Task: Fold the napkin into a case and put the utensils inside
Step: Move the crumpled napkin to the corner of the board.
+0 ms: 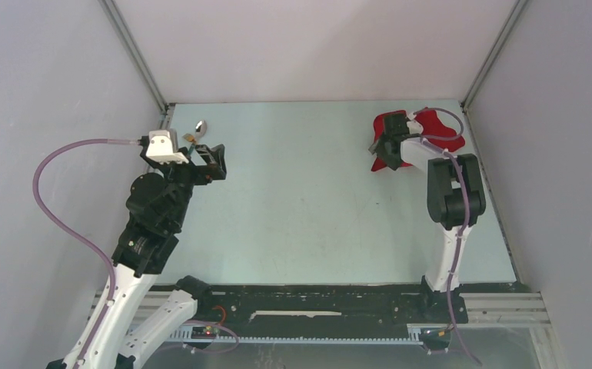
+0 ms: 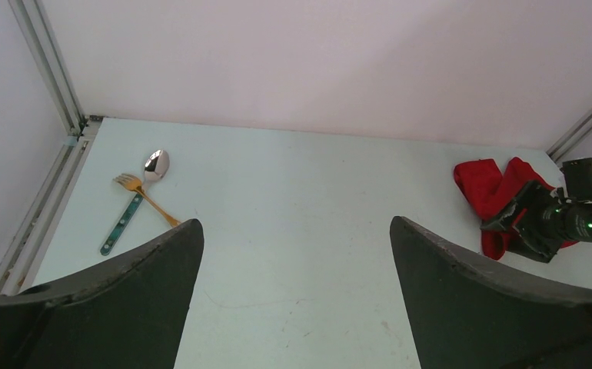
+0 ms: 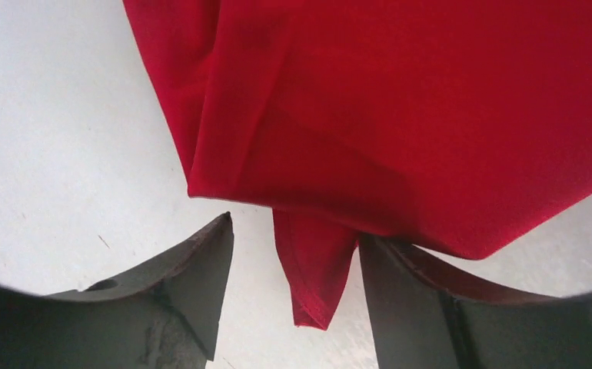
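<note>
The red napkin [image 1: 434, 125] lies crumpled at the table's far right corner, also visible in the left wrist view [image 2: 495, 187]. My right gripper [image 1: 383, 156] is down at its near-left edge. Its jaws stand apart around a hanging corner of the cloth [image 3: 312, 269], which lies close to the right finger [image 3: 416, 307]. The rest of the napkin [image 3: 400, 115] fills much of the upper part of the right wrist view. The utensils lie at the far left: a shiny spoon [image 2: 155, 164], a gold fork [image 2: 133, 184] and a thin teal handle [image 2: 121, 223], crossed together. My left gripper [image 1: 217, 159] hovers open just near of them, holding nothing [image 2: 293, 223].
Grey walls close the table on three sides, with metal rails in the far corners [image 1: 162, 108]. The right arm's wrist [image 2: 577, 219] shows dark over the napkin in the left wrist view. A black rail [image 1: 316, 300] runs along the near edge.
</note>
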Controlling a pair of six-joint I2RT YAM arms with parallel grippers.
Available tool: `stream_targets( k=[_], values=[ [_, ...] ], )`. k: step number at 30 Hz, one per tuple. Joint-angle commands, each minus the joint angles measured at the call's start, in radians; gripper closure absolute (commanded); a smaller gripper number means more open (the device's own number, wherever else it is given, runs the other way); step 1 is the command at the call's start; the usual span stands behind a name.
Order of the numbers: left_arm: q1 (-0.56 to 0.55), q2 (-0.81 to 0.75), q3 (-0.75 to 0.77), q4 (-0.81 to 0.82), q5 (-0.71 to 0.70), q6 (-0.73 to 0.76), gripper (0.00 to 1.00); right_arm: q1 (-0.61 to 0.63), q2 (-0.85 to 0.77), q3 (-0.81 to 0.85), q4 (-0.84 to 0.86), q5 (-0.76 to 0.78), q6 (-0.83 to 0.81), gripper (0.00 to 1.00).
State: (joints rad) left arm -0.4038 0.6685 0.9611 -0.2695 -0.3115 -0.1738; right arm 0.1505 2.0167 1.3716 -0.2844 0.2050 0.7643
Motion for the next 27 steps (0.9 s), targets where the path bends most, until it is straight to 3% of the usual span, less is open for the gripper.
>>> stream_targets(
  k=[1,7,10,13,15,17,22,24,27],
  values=[
    [-0.003,-0.004,0.001,0.039,-0.001,0.005,0.0,0.028,0.039,0.085,-0.125,0.091,0.012,0.37],
    [-0.003,-0.007,0.003,0.039,0.004,-0.002,0.0,0.121,-0.108,0.077,-0.201,0.129,-0.157,1.0],
    [-0.003,-0.007,0.003,0.039,0.007,-0.006,0.0,0.22,-0.233,0.067,-0.259,0.044,-0.351,1.0],
    [-0.003,-0.003,0.005,0.037,0.001,-0.006,0.0,0.341,-0.361,-0.003,-0.263,-0.276,-0.485,1.0],
    [-0.004,-0.001,0.008,0.033,0.003,-0.011,0.0,0.415,-0.457,-0.113,-0.165,-0.526,-0.463,1.0],
    [-0.003,0.0,0.009,0.03,0.009,-0.022,0.0,0.482,-0.543,-0.244,-0.035,-0.678,-0.381,1.0],
    [-0.004,0.056,0.06,-0.054,0.024,-0.151,0.0,0.603,-0.631,-0.479,0.132,-0.705,-0.244,1.0],
    [-0.003,0.095,0.106,-0.155,0.05,-0.279,0.0,0.621,-0.643,-0.519,0.085,-0.68,-0.253,1.0],
    [-0.003,0.096,0.047,-0.217,0.134,-0.435,0.0,0.606,-0.71,-0.572,-0.027,-0.581,-0.274,1.0]
  ],
)
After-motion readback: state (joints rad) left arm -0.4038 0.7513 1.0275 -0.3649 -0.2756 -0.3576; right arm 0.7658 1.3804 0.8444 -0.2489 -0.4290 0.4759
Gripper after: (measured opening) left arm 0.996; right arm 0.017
